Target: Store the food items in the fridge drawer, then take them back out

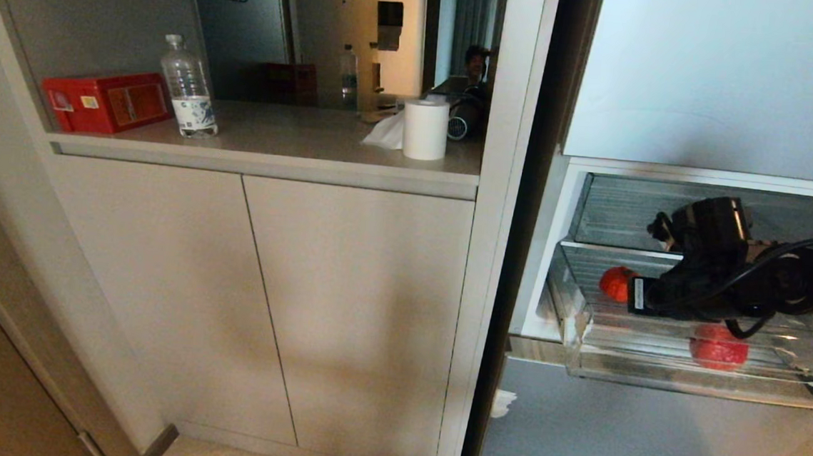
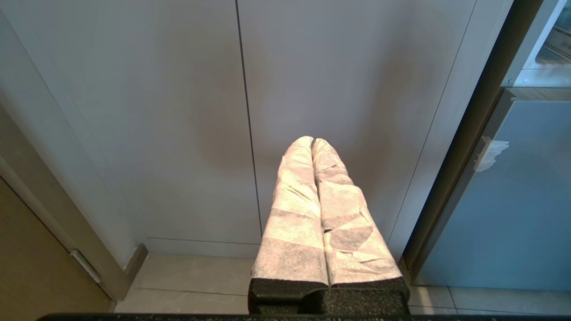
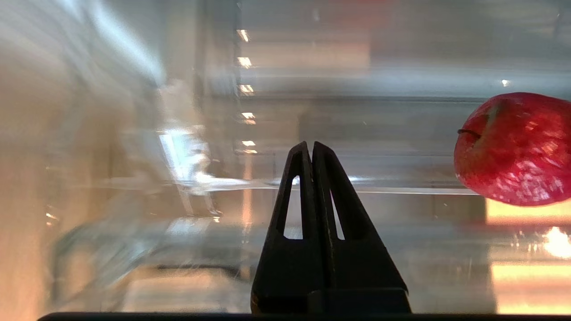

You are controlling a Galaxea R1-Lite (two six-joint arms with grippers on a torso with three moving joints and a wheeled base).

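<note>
The fridge drawer [image 1: 655, 361], a clear ribbed bin, stands pulled out at the right. An orange fruit [image 1: 617, 283] lies in it near the left wall. A glossy red apple shows through the front wall. My right gripper [image 1: 634, 301] reaches into the drawer from the right, just beside the apple. In the right wrist view its black fingers [image 3: 310, 145] are shut and empty, with the apple [image 3: 513, 149] off to one side, apart from them. My left gripper [image 2: 312, 140], wrapped in white tape, hangs shut before the cabinet doors.
A clear compartment [image 1: 622, 214] sits above the drawer, a blue-grey fridge panel [image 1: 649, 445] below. Left of the fridge, a cabinet counter [image 1: 298, 134] holds a red box [image 1: 104, 101], a water bottle [image 1: 189, 87] and a paper roll [image 1: 425, 129]. A person is reflected in the mirror [image 1: 475, 61].
</note>
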